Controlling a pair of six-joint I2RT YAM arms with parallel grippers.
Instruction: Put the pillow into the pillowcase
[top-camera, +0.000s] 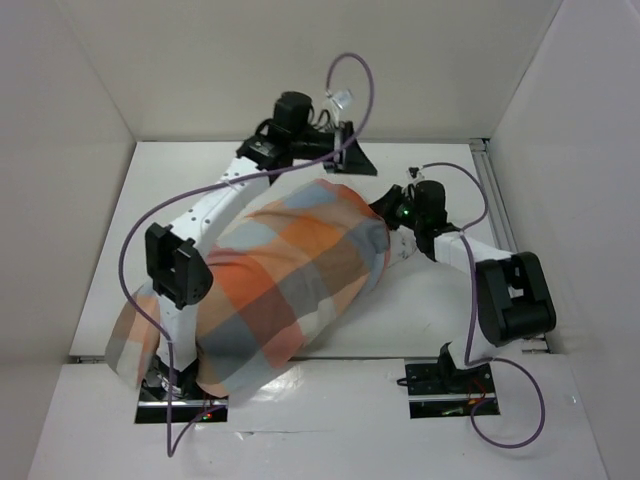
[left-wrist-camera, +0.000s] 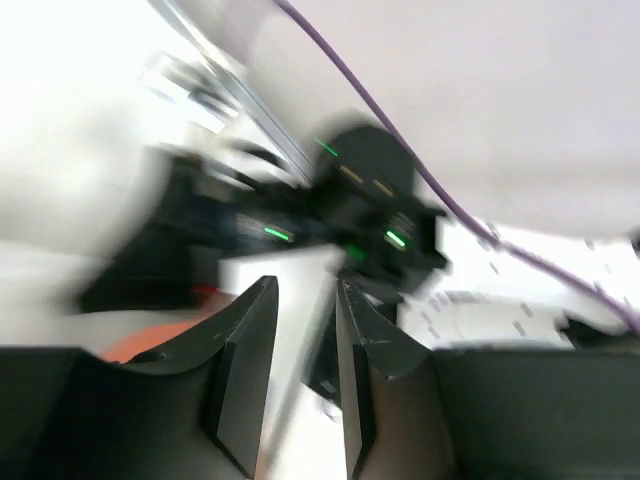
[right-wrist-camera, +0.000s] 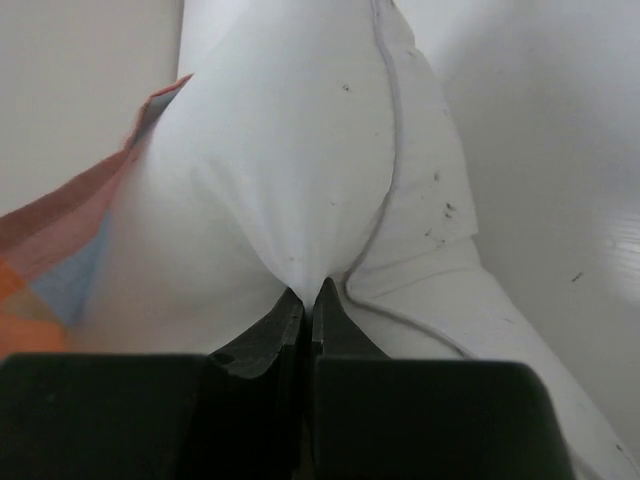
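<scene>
The checked pillowcase (top-camera: 290, 270) lies stuffed and slanted across the table, from near the left arm's base up toward the far right. The white pillow (right-wrist-camera: 300, 150) shows bare in the right wrist view, with the pillowcase's edge (right-wrist-camera: 70, 250) at its left. My right gripper (right-wrist-camera: 308, 290) is shut on a pinch of the pillow's white fabric, at the case's far right end (top-camera: 383, 222). My left gripper (top-camera: 350, 158) hovers just past the case's far end. In its blurred wrist view it (left-wrist-camera: 305, 285) is open, with nothing between the fingers.
White walls enclose the table (top-camera: 430, 300) on three sides. A metal rail (top-camera: 497, 200) runs along the right side. Purple cables (top-camera: 130, 260) loop off both arms. In the left wrist view, the right arm's wrist (left-wrist-camera: 370, 200) with green lights sits straight ahead.
</scene>
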